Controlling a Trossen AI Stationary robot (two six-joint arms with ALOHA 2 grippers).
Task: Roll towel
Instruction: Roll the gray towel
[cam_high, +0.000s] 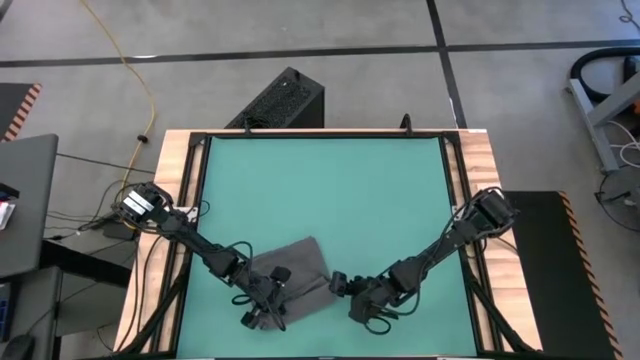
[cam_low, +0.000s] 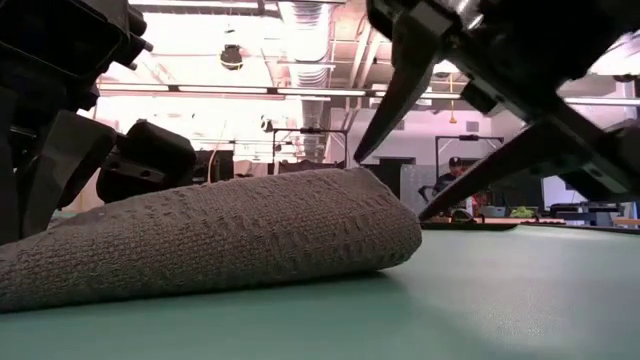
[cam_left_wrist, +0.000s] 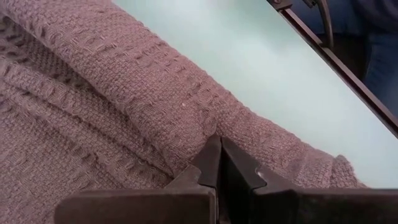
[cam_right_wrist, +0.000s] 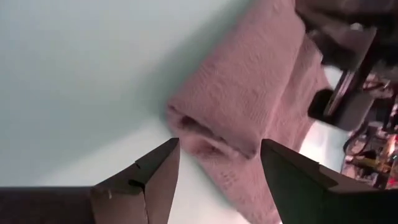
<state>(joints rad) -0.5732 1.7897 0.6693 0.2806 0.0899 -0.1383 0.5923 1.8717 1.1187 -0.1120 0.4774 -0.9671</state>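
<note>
The towel (cam_high: 298, 268), dark grey and partly rolled, lies on the green mat (cam_high: 330, 190) near the table's front edge. In the low view it is a thick roll (cam_low: 220, 240) resting on the mat. My left gripper (cam_left_wrist: 217, 142) is shut at the towel's left part (cam_high: 272, 288). My right gripper (cam_right_wrist: 217, 155) is open at the roll's right end (cam_right_wrist: 208, 134), one finger on each side of it. In the low view its upper fingertip (cam_low: 360, 155) stands just at the roll's top; I cannot tell whether it touches. My left gripper meets the towel at a crease between two folds (cam_left_wrist: 208, 121), where the cloth puckers toward the closed fingertips. The fingers slant down from the table's left and far side. How many layers they have I cannot tell. The towel lies slack on the mat.
A wooden frame (cam_high: 180, 200) borders the mat on both sides. The far half of the mat is bare. Beyond the far edge a black box (cam_high: 280, 100) stands on the floor, with a yellow cable (cam_high: 140, 80) to its left. People sit far back in the room (cam_low: 455, 185).
</note>
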